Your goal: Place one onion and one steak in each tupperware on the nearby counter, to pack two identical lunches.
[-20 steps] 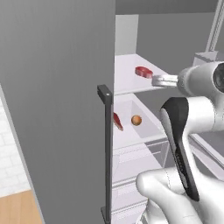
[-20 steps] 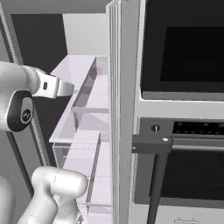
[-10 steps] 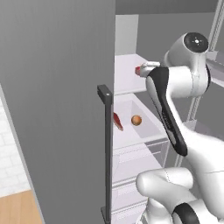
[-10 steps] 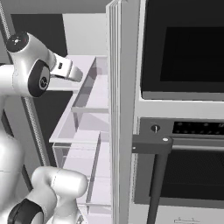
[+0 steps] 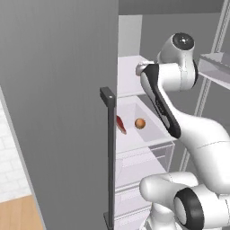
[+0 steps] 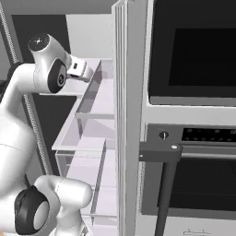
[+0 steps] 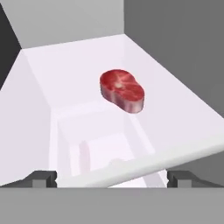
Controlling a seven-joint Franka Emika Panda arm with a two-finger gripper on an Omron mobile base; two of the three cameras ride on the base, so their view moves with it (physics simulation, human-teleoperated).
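Steak flat on fridge shelf, long axis running upper-left to lower-right in hand view; end effector spread wide, short of it, empty.

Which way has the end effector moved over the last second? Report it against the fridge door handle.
Yes. In the left base view the end effector has swung left toward the door handle, over the upper shelf, jaws open.

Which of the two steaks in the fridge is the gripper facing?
The steak lying flat on the upper shelf; the other steak sits lower, beside the onion.
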